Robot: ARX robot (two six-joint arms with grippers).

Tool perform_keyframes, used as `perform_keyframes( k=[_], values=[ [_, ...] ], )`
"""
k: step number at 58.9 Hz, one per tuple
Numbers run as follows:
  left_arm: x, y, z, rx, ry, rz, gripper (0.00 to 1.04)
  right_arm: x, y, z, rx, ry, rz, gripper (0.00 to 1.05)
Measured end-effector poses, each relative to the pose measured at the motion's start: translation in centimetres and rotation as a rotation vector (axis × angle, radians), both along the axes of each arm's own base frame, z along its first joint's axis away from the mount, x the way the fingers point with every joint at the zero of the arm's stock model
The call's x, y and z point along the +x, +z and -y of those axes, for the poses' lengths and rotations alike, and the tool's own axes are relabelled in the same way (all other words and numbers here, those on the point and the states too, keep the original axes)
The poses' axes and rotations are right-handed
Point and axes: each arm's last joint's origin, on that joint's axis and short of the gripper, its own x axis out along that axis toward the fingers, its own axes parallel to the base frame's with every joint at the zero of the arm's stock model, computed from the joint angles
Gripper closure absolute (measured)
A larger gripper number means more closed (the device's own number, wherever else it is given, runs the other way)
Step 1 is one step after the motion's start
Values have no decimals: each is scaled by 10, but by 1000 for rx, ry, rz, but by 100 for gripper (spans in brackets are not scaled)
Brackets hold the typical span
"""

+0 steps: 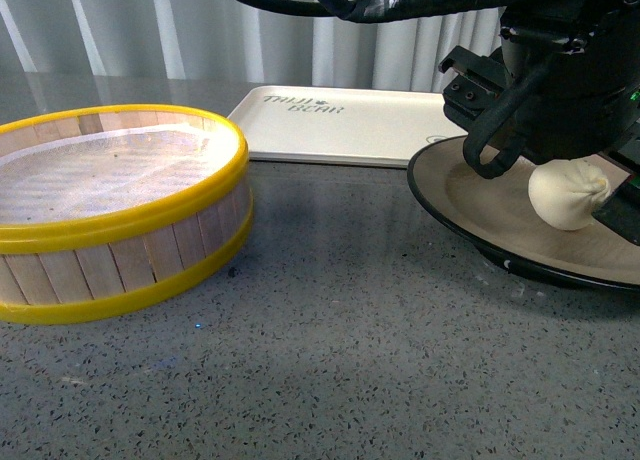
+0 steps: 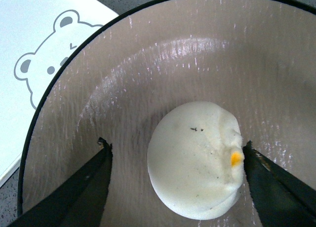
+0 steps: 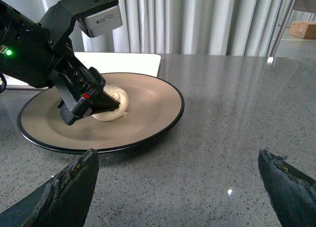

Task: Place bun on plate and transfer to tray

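The grey speckled stone tabletop [image 1: 350, 380] spreads under everything. On it, to my left, stands the round wooden-slat steamer basket with yellow rims [image 1: 120, 270], with a pale liner inside. Behind it and further right lies the flat rectangular cream-white tray with rounded corners [image 1: 340, 130], with printed lettering near its left end. To my right, just in front of the tray, sits the wide round shallow plate, beige-tan inside with a black rim [image 1: 480, 210]. In my left wrist view its rim covers part of the small grey bear drawing [image 2: 47, 59] on the tray, but I cannot tell whether the plate rests on the tray or only stands in front of it.

My black left arm reaches across to the plate. The small round white steamed bun with a twisted top [image 1: 568, 194] lies on the plate's inner surface, away from the rim, showing a tiny orange spot and a few dark specks. My left gripper [image 2: 175, 144] hangs over it with its jaws spread. One black finger [image 2: 276, 182] is right at the bun's side. The other finger [image 2: 89, 187] stands clear of it, so I have no grasp on the bun.

My right gripper [image 3: 177, 153] is low over the table beside the plate, its jaws wide apart with nothing between them.
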Motion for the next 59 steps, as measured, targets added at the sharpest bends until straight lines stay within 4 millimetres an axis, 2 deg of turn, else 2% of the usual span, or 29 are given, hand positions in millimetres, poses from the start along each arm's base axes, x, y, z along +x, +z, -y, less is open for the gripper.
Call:
perform_keyframes(
  k=[6,8,28,33,39,43,48,52,59],
  values=[
    [0,2,-1,-9,2,-1,7,0,0,0,0,0,0,8],
    [0,3,-1,-10,2,1,5,0,0,0,0,0,0,8],
    [0,22,-10,-49,19,21,7,0,0,0,0,0,0,8],
    [2,35,-18,-89,43,42,7,0,0,0,0,0,0,8],
    [-1,68,-46,-178,98,119,7,0,0,0,0,0,0,8],
    [-10,100,-81,-275,184,206,7,0,0,0,0,0,0,8],
    [-25,127,-130,-367,288,287,7,0,0,0,0,0,0,8],
    [-39,136,-166,-405,353,326,7,0,0,0,0,0,0,8],
    [-56,133,-208,-421,446,339,7,0,0,0,0,0,0,8]
  ],
)
